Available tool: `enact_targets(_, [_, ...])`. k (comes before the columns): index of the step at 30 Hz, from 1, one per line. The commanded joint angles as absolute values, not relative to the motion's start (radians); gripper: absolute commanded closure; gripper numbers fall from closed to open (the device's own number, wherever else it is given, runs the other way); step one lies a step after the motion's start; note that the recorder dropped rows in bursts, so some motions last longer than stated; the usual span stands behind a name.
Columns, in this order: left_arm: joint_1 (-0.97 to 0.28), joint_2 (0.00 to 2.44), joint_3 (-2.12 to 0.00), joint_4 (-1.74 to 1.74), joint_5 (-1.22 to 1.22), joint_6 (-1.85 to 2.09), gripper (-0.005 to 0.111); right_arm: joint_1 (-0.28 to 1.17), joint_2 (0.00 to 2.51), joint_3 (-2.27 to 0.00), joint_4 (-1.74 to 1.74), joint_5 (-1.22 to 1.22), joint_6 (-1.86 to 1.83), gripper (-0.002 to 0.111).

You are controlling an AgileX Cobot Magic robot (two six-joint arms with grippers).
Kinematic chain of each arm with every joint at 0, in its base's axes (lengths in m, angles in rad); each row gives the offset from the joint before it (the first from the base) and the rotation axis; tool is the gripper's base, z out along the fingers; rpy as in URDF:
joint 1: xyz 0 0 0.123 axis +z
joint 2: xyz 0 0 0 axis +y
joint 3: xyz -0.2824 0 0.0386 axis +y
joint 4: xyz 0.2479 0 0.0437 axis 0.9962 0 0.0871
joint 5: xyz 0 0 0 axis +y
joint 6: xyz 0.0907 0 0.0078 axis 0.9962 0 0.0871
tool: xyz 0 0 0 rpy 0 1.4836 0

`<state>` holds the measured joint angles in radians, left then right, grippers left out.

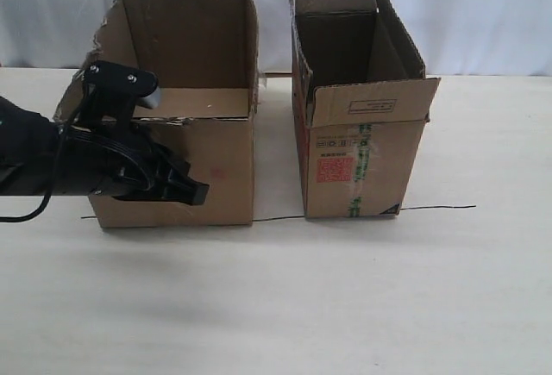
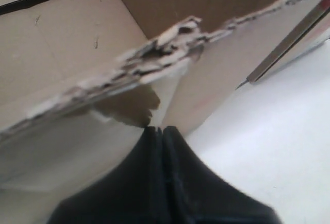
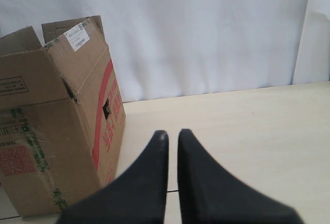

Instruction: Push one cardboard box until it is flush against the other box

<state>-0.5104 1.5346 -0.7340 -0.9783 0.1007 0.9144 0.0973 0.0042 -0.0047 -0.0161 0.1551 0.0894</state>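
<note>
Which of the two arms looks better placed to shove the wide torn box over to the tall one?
The left. Its tool is shut and already against the cardboard box, on the front side. The right arm isn't in the exterior view.

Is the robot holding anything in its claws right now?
No. The left tool is closed on nothing, by the torn-rimmed cardboard box. The right tool is nearly closed with nothing between its tips, away from the other box.

The pale bench point(image 1: 276, 306) carries the cardboard box point(image 1: 216, 168) and the other box point(image 1: 366, 164), apart, along what looks like a thin dark line point(image 1: 448, 209).
</note>
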Motion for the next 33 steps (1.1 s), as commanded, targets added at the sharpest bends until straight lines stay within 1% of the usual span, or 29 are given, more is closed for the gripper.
enact_targets(1, [-0.513,1.543,-0.741,-0.979,0.051,0.919,0.107,0.095,0.0,0.0,-0.014,0.159,0.091,0.103])
enact_targets(10, [-0.513,1.577,-0.771,-0.978,0.074,0.919,0.107,0.095,0.0,0.0,-0.014,0.159,0.089,0.103])
enact_targets(13, [-0.513,1.55,-0.771,-0.974,0.131,0.919,0.107,0.095,0.0,0.0,-0.014,0.159,0.089,0.103])
enact_targets(15, [-0.513,1.499,-0.771,-0.97,0.185,0.919,0.107,0.095,0.0,0.0,-0.014,0.159,0.089,0.103])
enact_targets(18, [-0.513,1.352,-0.771,-0.97,0.268,0.906,0.107,0.095,0.0,0.0,-0.014,0.159,0.092,0.103])
enact_targets(21, [-0.513,1.141,-0.771,-0.967,0.335,0.859,0.107,0.095,0.0,0.0,-0.014,0.159,0.092,0.103])
enact_targets(23, [-0.501,1.027,-0.771,-0.891,0.309,0.811,0.107,0.095,0.0,0.0,-0.014,0.159,0.092,0.103])
enact_targets(24, [-0.475,0.973,-0.771,-0.818,0.29,0.755,0.107,0.095,0.0,0.0,-0.014,0.159,0.092,0.103])
enact_targets(26, [-0.287,0.938,-0.771,-0.6,0.342,0.584,0.107,0.095,0.0,0.0,-0.014,0.159,0.092,0.103])
enact_targets(27, [-0.197,0.964,-0.771,-0.579,0.394,0.578,0.107,0.095,0.0,0.0,-0.014,0.159,0.092,0.103])
enact_targets(28, [-0.073,1.015,-0.771,-0.585,0.435,0.601,0.107,0.095,0.0,0.0,-0.014,0.159,0.092,0.103])
enact_targets(30, [0.14,1.124,-0.775,-0.699,0.482,0.738,0.107,0.095,0.0,0.0,-0.014,0.159,0.092,0.103])
enact_targets(32, [0.295,1.247,-0.795,-0.925,0.593,0.96,0.107,0.095,0.0,0.0,-0.014,0.159,0.092,0.103])
enact_targets(33, [0.329,1.296,-0.803,-0.981,0.628,1.017,0.107,0.095,0.0,0.0,-0.014,0.159,0.092,0.103])
